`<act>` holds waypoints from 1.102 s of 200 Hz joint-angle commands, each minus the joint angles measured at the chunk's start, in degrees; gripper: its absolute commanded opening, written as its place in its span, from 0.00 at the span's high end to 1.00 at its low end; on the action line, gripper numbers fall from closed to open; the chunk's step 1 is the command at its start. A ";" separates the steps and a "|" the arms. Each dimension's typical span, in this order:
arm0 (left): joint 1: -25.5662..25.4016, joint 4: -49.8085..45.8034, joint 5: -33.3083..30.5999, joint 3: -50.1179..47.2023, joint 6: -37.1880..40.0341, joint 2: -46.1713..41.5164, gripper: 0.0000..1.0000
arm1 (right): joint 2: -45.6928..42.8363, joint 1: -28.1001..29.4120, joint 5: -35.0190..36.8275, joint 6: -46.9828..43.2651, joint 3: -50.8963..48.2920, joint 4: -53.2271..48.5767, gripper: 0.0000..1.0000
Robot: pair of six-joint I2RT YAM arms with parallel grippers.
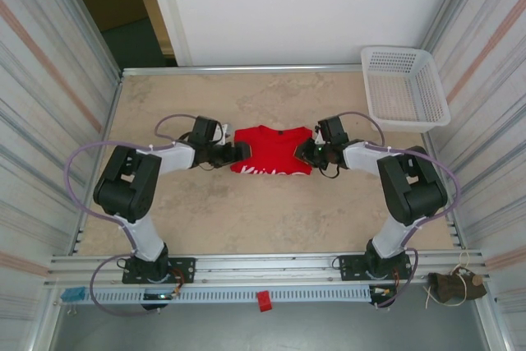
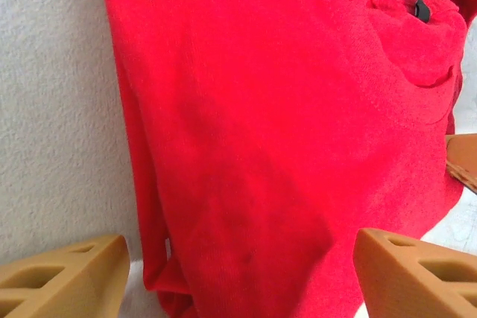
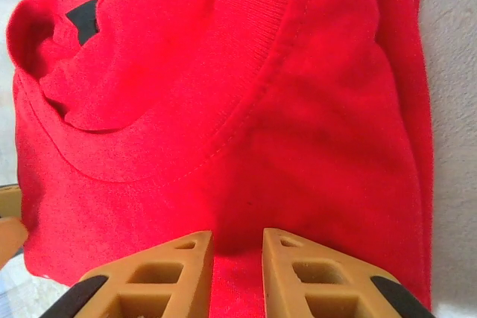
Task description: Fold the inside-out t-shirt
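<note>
Tabletop (image 1: 271, 211), sandy surface, walled on three sides

The inside-out t-shirt (image 1: 271, 147) lies folded into a flat red rectangle, about midway between the left and right edges and a little nearer the far edge than the near one. Its long axis runs left to right, parallel to the far edge. The collar (image 3: 253, 42) points toward the far edge. White lettering (image 1: 275, 172) shows along the side facing the near edge. We note a small black tag (image 3: 82, 20) inside the neck opening.

The left gripper (image 1: 239, 152) is at the shirt's left end, jaws spread wide, with the cloth's edge lying in the span between them.

The right gripper (image 1: 305, 152) is at the shirt's right end. Its fingers (image 3: 171, 273) stand nearly together with a narrow slot between them, and red cloth shows in that slot. We cannot tell whether they pinch it or sit just over it.

A white lattice basket (image 1: 408, 123) sits at the far right corner, well apart from the shirt
</note>
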 commanded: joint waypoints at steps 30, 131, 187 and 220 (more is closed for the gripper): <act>-2.54 12.58 6.10 -0.45 -3.80 4.26 0.29 | 0.77 0.15 1.12 0.47 -1.44 1.36 0.79; 10.19 -24.58 -4.73 11.91 12.99 -5.17 0.97 | -21.47 0.87 2.05 -3.29 1.94 -12.90 0.60; 25.57 -44.68 -11.49 25.99 27.88 -0.28 0.98 | -36.86 0.10 5.56 -5.11 -1.33 -24.62 0.42; 28.56 -48.21 -22.85 32.69 32.81 2.86 0.98 | -43.14 -1.66 5.24 -6.61 -2.54 -30.77 0.34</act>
